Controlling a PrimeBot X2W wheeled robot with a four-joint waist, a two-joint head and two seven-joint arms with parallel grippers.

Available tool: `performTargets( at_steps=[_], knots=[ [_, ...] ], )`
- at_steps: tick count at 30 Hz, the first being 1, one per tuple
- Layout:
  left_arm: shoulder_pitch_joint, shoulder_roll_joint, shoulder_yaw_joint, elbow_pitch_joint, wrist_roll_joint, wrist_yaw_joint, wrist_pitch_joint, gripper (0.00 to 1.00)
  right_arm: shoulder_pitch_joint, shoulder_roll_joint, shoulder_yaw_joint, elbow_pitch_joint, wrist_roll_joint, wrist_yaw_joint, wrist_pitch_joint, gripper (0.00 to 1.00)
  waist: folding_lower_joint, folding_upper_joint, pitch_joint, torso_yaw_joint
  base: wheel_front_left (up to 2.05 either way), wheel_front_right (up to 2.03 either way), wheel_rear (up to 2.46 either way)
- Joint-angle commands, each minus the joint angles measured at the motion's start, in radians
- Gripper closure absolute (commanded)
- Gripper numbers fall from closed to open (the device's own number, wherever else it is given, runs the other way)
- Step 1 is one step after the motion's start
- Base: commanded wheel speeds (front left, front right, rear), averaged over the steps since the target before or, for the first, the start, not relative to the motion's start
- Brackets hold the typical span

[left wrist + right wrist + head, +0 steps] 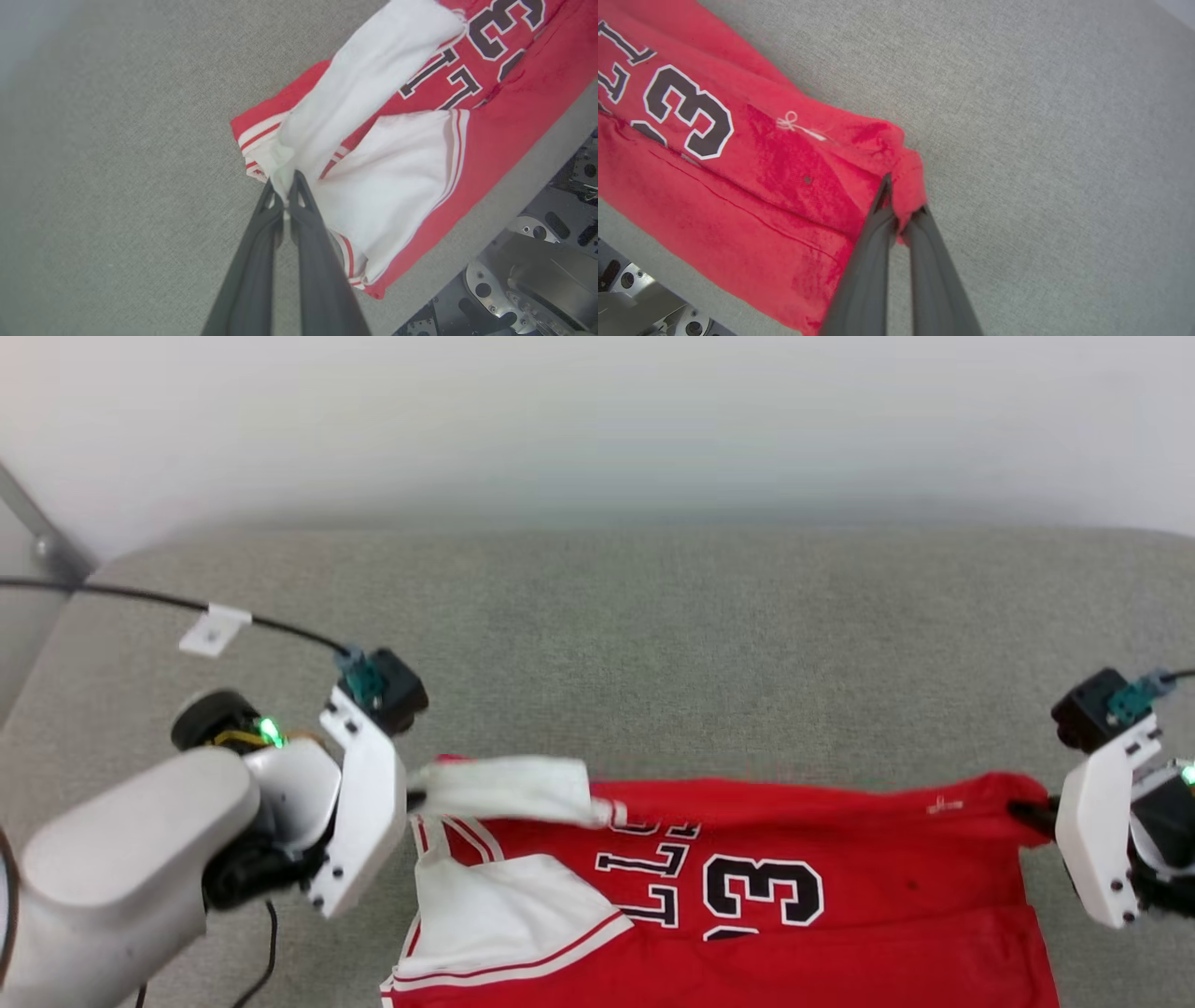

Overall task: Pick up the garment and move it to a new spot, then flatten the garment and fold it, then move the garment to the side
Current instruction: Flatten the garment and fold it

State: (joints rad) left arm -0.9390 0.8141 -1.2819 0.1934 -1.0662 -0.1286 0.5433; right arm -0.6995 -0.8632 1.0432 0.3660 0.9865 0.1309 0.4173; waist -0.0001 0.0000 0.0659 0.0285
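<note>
Red cloth with white sleeves, the garment (840, 859) lies stretched from left to right along the near edge of the grey upholstered surface (653, 635), its black number and letters facing up. We hold it at both ends. Our left jaws are clenched on a bunched strip of white sleeve (364, 93) at the garment's left end, and the other white sleeve (397, 177) lies flat just beside them. Our right jaws are clenched on a pinch of red cloth at the garment's far right corner. A small white thread (798, 125) sits on the red cloth near that grip.
</note>
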Motion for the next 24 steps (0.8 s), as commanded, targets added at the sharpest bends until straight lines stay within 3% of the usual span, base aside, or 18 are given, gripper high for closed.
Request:
performTargets(
  at_steps=[1,10,19,20,21,24],
  knots=[
    [0.025,0.006,0.001,-0.006,0.008,0.003,0.0,1.0,0.021,-0.008,0.002,-0.004,0.005,0.0,-0.01,1.0,0.0001,0.0,-0.011,0.01,0.0,0.0,0.0],
    [0.226,0.038,0.001,-0.055,-0.003,0.041,-0.042,1.0,0.186,-0.052,0.006,-0.059,0.042,-0.001,-0.076,1.0,0.0001,0.0,-0.029,0.014,0.0,0.0,0.0],
    [0.34,0.027,0.002,-0.041,-0.024,0.078,-0.123,1.0,0.252,0.01,-0.009,-0.008,0.009,-0.001,-0.071,1.0,0.0001,0.0,0.006,-0.003,0.0,0.0,0.0],
    [0.344,0.023,0.002,-0.031,-0.019,0.084,-0.133,0.84,0.254,0.019,-0.012,0.004,0.002,-0.001,-0.074,0.75,0.0001,0.0,0.009,-0.003,0.0,0.0,0.0],
    [0.347,0.02,0.004,-0.026,-0.008,0.086,-0.152,0.0,0.255,0.027,-0.016,0.015,-0.005,-0.001,-0.077,0.0,0.0001,0.0,0.011,-0.004,0.0,0.0,0.0],
    [0.364,0.02,0.02,-0.018,0.007,0.102,-0.219,0.0,0.252,0.039,-0.048,0.032,-0.025,-0.001,-0.121,0.0,0.0001,0.0,0.004,-0.006,0.0,0.0,0.0]
  ],
)
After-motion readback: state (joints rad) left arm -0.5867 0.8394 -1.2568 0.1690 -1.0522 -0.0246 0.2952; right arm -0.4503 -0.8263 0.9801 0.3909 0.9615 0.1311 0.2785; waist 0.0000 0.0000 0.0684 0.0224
